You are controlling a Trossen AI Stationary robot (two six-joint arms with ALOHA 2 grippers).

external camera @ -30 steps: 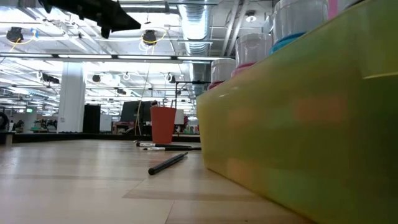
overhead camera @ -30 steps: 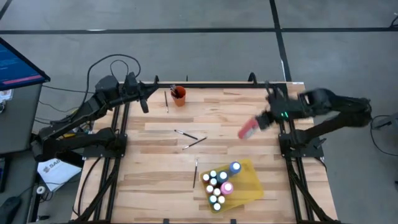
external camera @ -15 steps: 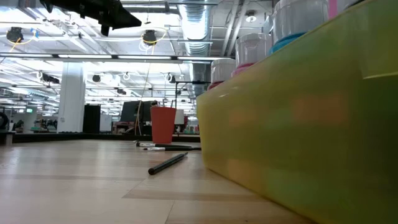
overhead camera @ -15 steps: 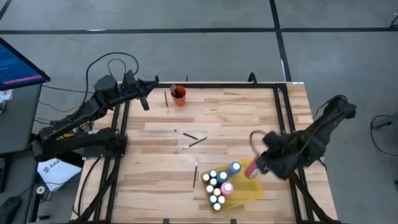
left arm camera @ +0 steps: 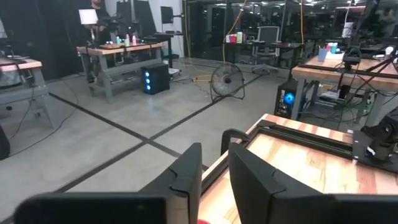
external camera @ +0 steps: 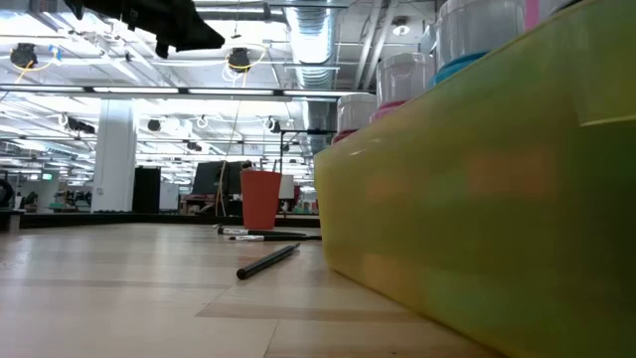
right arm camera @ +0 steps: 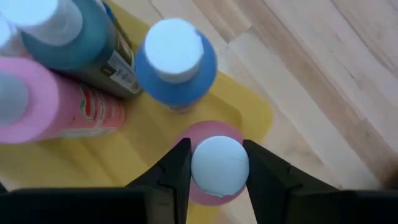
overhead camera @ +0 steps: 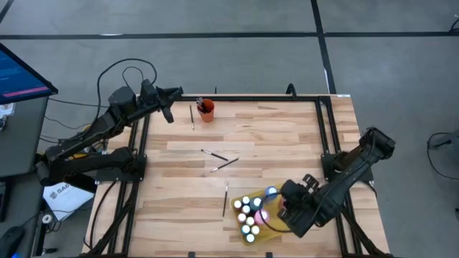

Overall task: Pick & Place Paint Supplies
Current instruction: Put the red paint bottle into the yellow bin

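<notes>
A: Which way did the pink bottle (right arm camera: 214, 163) point?

B: Upright, white cap up, long axis vertical, over the yellow tray (overhead camera: 285, 222) at the desk's (overhead camera: 272, 136) near right. The right gripper (right arm camera: 216, 167) had its jaws clamped on it.

A: Any writing?

B: Labels unreadable. The left gripper (left arm camera: 214, 171) hung beyond the far-left corner, jaws slightly parted, empty.

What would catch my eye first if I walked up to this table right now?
Probably the yellow tray near the table's front right, crowded with white-capped paint bottles. The right gripper is over it, its fingers closed on a pink bottle above the tray. At the back left, an orange cup stands near the left gripper, with thin paintbrushes scattered mid-table.
</notes>
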